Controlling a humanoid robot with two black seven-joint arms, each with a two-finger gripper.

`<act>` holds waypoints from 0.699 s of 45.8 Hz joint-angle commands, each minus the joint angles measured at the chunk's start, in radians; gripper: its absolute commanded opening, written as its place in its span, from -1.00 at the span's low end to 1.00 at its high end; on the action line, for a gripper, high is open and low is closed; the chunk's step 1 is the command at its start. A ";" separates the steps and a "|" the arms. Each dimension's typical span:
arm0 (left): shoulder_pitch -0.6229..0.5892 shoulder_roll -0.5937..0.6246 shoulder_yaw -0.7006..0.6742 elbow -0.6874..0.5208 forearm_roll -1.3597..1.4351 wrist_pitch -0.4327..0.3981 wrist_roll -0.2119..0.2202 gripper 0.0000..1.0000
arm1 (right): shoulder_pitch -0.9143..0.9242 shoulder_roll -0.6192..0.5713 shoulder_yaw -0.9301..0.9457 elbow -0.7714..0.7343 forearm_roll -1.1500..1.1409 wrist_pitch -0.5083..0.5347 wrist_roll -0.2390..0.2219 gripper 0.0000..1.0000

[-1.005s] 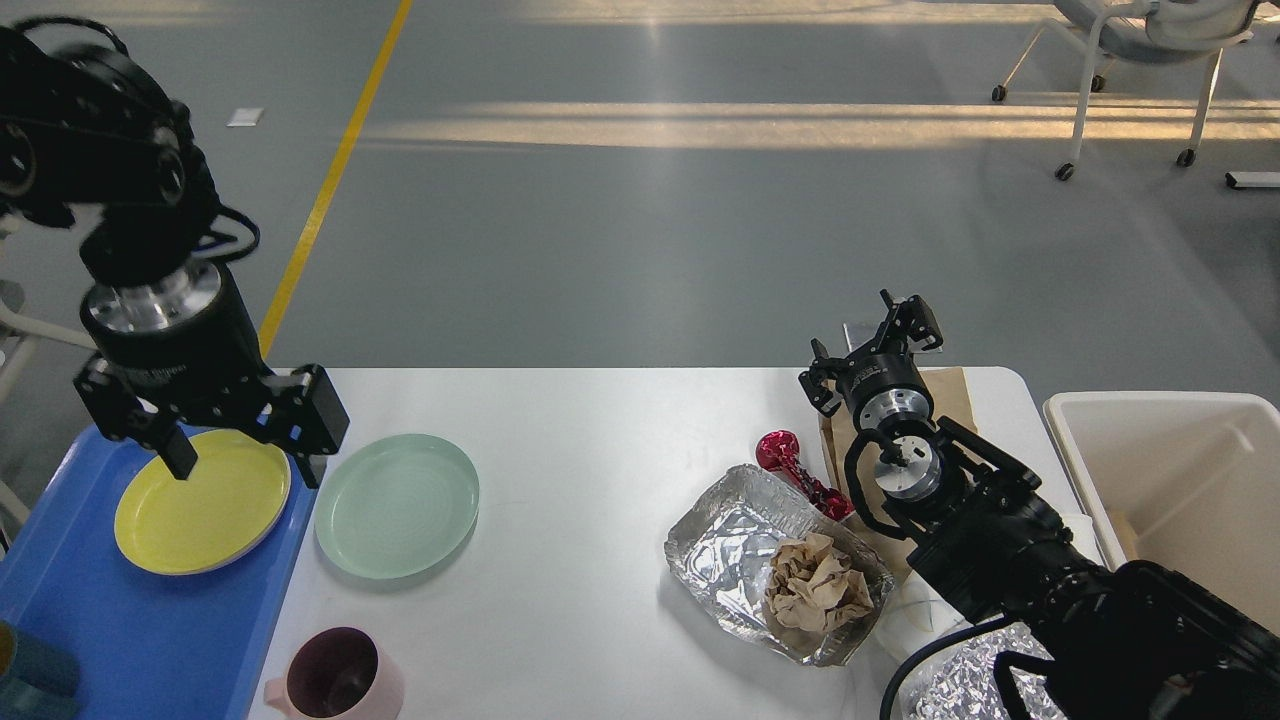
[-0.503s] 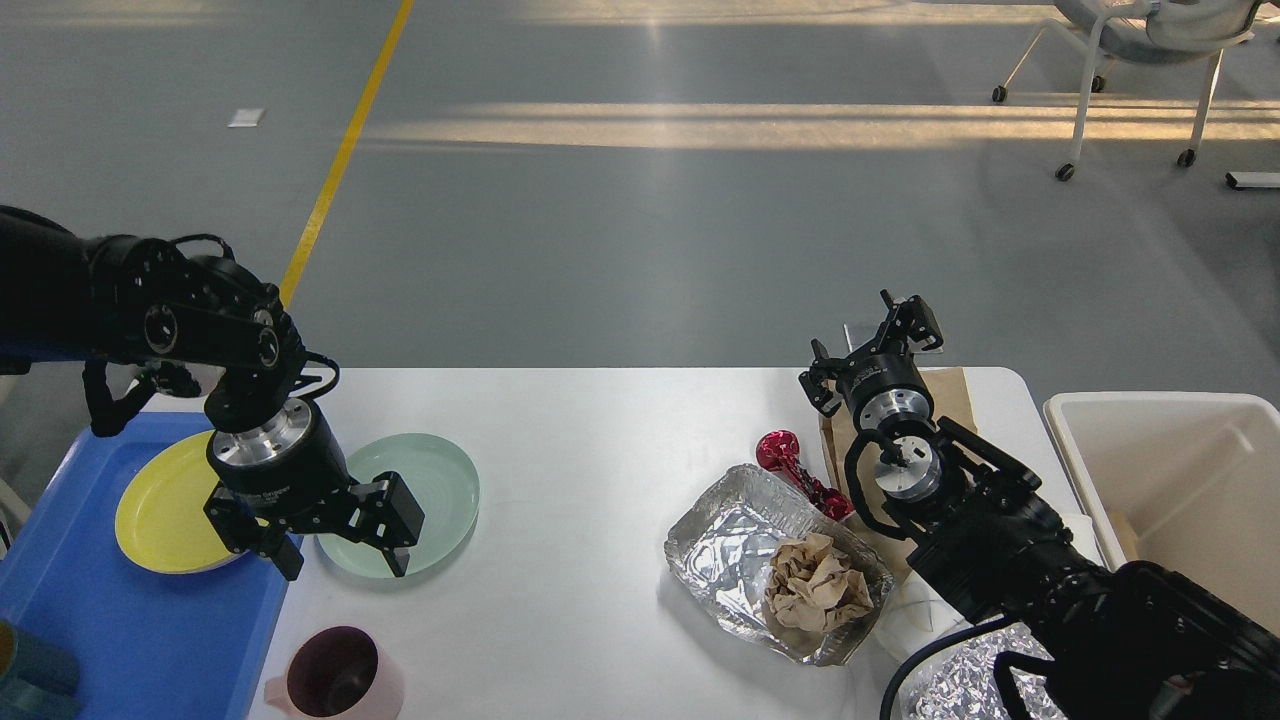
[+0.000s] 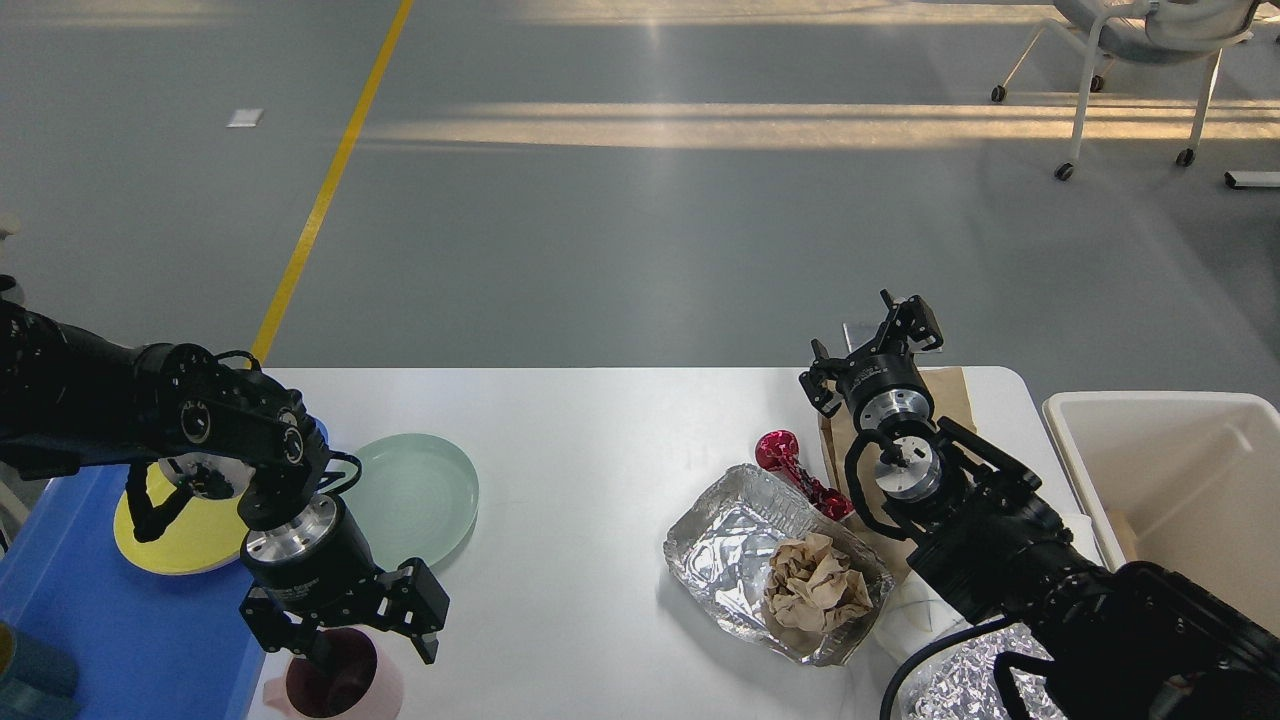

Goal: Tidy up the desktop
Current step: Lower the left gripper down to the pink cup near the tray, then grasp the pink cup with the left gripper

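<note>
At lower left my left gripper (image 3: 370,648) hangs spread over the pink mug (image 3: 340,690) on the desktop (image 3: 580,420). Above it lie a green plate (image 3: 420,495) on the white top and a yellow plate (image 3: 175,545) on the blue tray (image 3: 100,640). Right of centre sits a foil tray (image 3: 730,545) holding crumpled paper (image 3: 815,585). My right gripper (image 3: 875,345) stands open at the desktop's far edge, beside a bin (image 3: 1180,470).

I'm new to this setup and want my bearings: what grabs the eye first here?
The left tool hangs open over a pink mug at the desktop's near left edge. Beside it a pale green plate lies on the white top and a yellow plate on the blue tray. At right sits a crumpled foil tray holding wadded brown paper.
</note>
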 commanded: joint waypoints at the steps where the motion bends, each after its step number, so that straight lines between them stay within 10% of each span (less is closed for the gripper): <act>1: 0.032 -0.003 -0.010 0.000 0.002 0.051 -0.001 0.97 | 0.000 0.000 0.000 0.000 0.000 0.000 0.002 1.00; 32: 0.138 -0.055 -0.009 0.037 0.004 0.208 -0.001 0.94 | 0.000 0.000 0.000 0.000 0.002 0.000 0.000 1.00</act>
